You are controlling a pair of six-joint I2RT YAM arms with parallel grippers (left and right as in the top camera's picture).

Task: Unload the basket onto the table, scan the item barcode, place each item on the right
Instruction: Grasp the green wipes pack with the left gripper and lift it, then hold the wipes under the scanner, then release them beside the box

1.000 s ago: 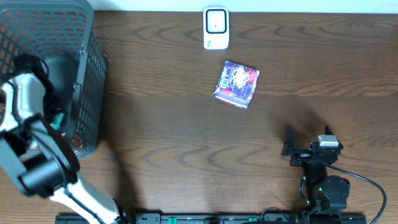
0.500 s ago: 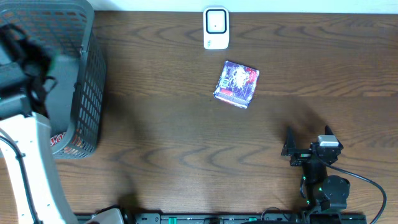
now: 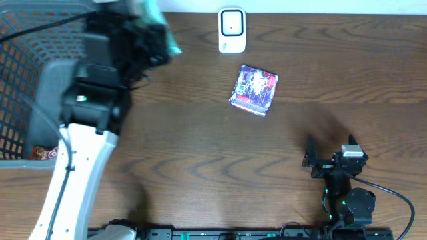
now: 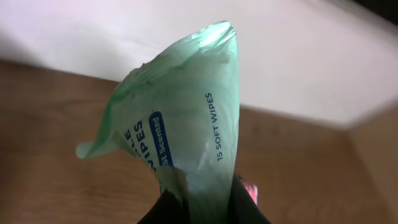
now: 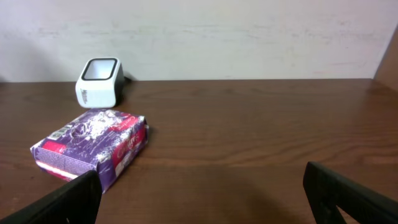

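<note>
Overhead: at the basket rim, left gripper pinches a green wipes pack, apparently aloft; view blurred. Right gripper spread wide, empty, well apart from the scanner.

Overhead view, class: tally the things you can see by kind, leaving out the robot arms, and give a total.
Grey mesh basket: 1
Red-printed packet inside it: 1
Green wipes pack: 1
Purple packet: 1
White barcode scanner: 1
Total: 5
</note>
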